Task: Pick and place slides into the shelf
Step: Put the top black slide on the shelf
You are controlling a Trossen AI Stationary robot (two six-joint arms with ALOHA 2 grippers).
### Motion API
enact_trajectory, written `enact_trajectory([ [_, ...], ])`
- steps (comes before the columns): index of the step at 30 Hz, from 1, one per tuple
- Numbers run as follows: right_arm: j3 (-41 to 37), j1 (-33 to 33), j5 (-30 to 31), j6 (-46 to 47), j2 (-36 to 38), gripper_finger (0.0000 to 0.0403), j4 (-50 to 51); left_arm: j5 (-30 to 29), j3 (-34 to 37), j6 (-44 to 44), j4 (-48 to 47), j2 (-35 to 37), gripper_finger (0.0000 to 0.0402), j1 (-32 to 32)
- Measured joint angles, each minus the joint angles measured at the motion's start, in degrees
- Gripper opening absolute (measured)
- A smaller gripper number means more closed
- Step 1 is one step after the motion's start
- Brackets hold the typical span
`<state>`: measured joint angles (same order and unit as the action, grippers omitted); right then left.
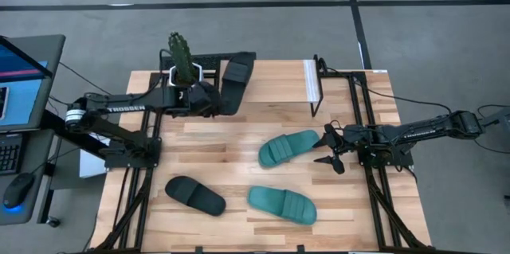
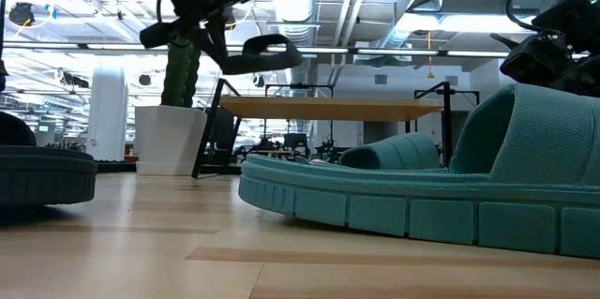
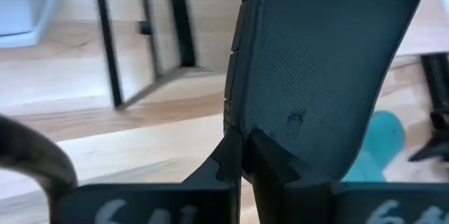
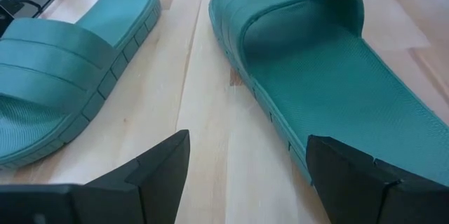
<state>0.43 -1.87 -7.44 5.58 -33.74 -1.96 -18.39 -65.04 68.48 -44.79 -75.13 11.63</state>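
Left gripper [image 1: 213, 97] clamps a black slide [image 1: 236, 83] at upper centre, beside the shelf [image 1: 312, 87]. Right gripper [image 1: 333, 149] gapes at a teal slide's [image 1: 288, 147] heel edge; shelf interior hidden.

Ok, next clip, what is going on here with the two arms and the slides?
The left pincer is shut on a black slide, holding it in the air near the shelf at the far side of the table. The right pincer is open at the heel of one teal slide, not gripping it. A second teal slide and another black slide lie on the table.
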Motion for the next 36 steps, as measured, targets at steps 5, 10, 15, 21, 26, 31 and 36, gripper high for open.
enact_trajectory([
  [5,0.02,0.01,0.0,0.0,0.0,0.0269,-0.13,0.03,0.0,0.0,0.87,0.0,0.0,0.77],
  [10,0.02,0.02,0.0,0.0,0.0,0.0269,-0.13,0.01,0.0,0.08,0.87,0.0,0.0,0.86],
  [15,0.01,0.01,0.0,0.0,0.0,0.0269,-0.13,-0.92,0.0,0.0,1.32,0.0,0.0,0.86],
  [21,0.02,0.0,0.0,0.0,0.0,0.0269,-0.14,-2.69,0.0,-0.09,2.88,0.0,0.0014,0.86],
  [26,0.02,0.02,0.0,-0.01,0.0,0.0269,-0.13,-3.2,0.0,-0.15,2.88,0.01,0.0029,0.85],
  [31,0.01,0.01,0.0,0.0,0.0,0.0269,-0.13,-3.61,0.0,-0.15,2.89,0.07,0.0033,0.84],
  [36,0.02,0.0,0.0,0.0,0.0,0.0269,-0.13,-3.96,0.0,-0.15,2.84,0.07,0.0034,0.82],
])
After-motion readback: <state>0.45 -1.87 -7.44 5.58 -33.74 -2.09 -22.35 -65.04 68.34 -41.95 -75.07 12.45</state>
